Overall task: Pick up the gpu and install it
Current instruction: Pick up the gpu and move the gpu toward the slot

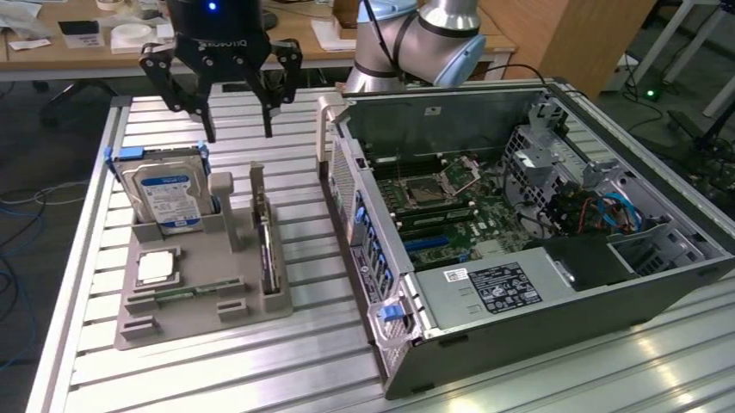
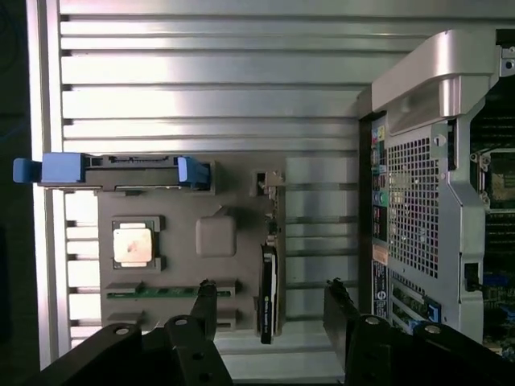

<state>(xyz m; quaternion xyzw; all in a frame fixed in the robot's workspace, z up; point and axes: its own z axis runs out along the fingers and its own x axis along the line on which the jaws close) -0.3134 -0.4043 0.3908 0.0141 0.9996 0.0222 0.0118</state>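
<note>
Directly below the claw [image 1: 239,129], the gpu [image 1: 267,249] stands on edge in a slot of the grey holder [image 1: 172,323] on the counter [image 1: 92,370]. The claw is spread wide and empty, well above the card. The card is judged light, stiff and fragile; grip its upper edge across the thickness, clear of the fan.

Tray [image 1: 189,323] sits on the table [image 1: 172,379], on the exterior view's left of the computer case [image 1: 505,344]; hard drive [image 1: 164,196] stands at its far end, gpu [image 1: 268,254] on edge along its case side.
</note>
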